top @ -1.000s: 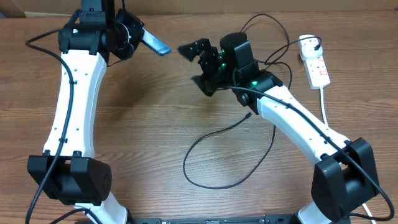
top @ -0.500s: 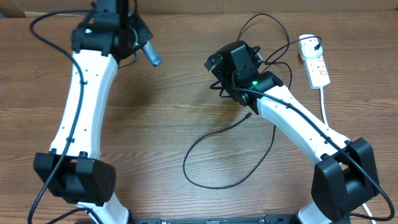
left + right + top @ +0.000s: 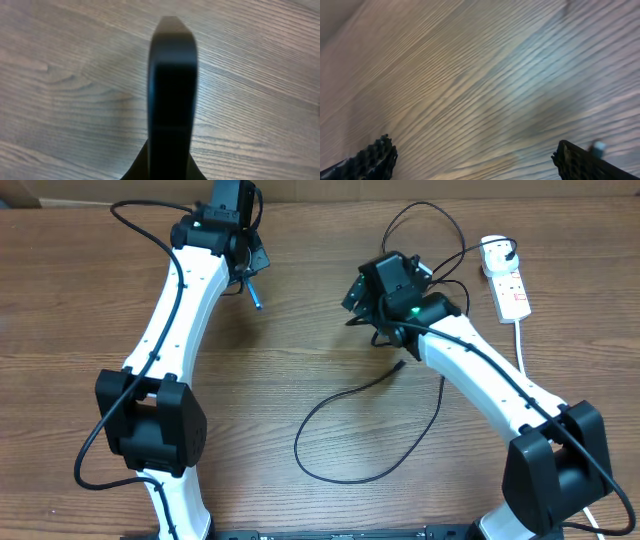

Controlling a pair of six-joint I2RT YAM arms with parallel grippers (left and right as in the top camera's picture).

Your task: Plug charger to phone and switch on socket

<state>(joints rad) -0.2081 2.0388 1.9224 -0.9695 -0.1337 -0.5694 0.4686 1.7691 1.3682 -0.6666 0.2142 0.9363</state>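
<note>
Our left jaws are clamped on the phone (image 3: pixel 256 291), held edge-on over the counter (image 3: pixel 250 380) at eleven o'clock. It is stiff, slick and breakable. Our right jaws stand wide and empty. The charger (image 3: pixel 298 442) lies limp and light near six o'clock, and we judge it is best taken just behind its tip (image 3: pixel 400 366). We count one phone, one charger, and one socket (image 3: pixel 511 292) at two o'clock.

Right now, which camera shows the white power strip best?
The overhead view: the power strip shows whole there, near the right edge of the picture. Neither wrist view shows any of it.
</note>
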